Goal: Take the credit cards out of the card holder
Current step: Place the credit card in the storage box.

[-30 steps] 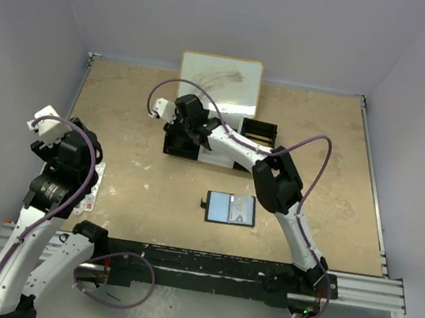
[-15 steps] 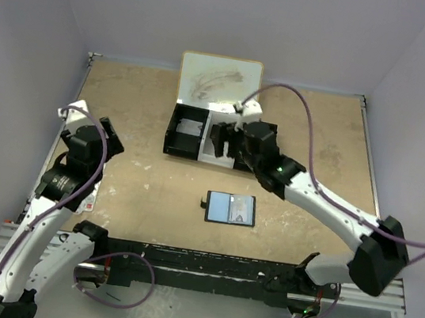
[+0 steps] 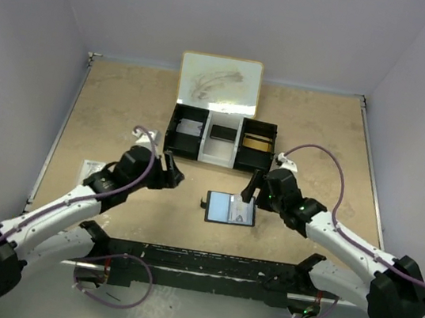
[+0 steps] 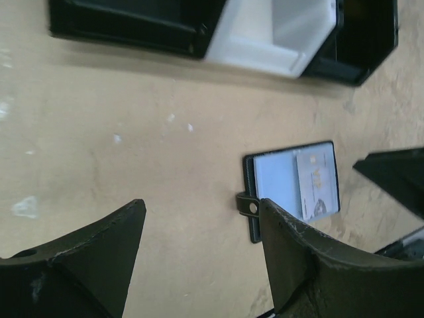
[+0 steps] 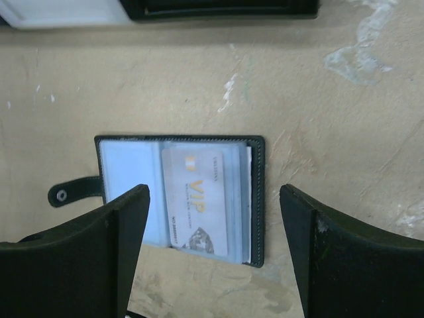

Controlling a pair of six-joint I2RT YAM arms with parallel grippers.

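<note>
a sandy-brown worktop [image 3: 319, 143] under pale walls. the tray [image 3: 217, 160] sits toward its far side, three compartments, white in the middle. in front of the tray, a little right of its middle, the card holder [image 3: 230, 209] lies open and flat, snap tab sticking out leftward, a pale vip card [image 5: 197, 202] tucked in its right half. the right pincer [image 5: 213, 191] hangs above it, jaws wide apart, empty. the left pincer [image 4: 199, 205], in front of the tray's left end, is spread too, gripping nothing.

access | holder [image 5: 132, 165] lying exposed from above | right gripper [image 5: 212, 192] hanging over it, jaws spread | tray [image 3: 217, 156] standing behind, gap between | left gripper [image 3: 172, 171] hovering leftward, apart
</note>
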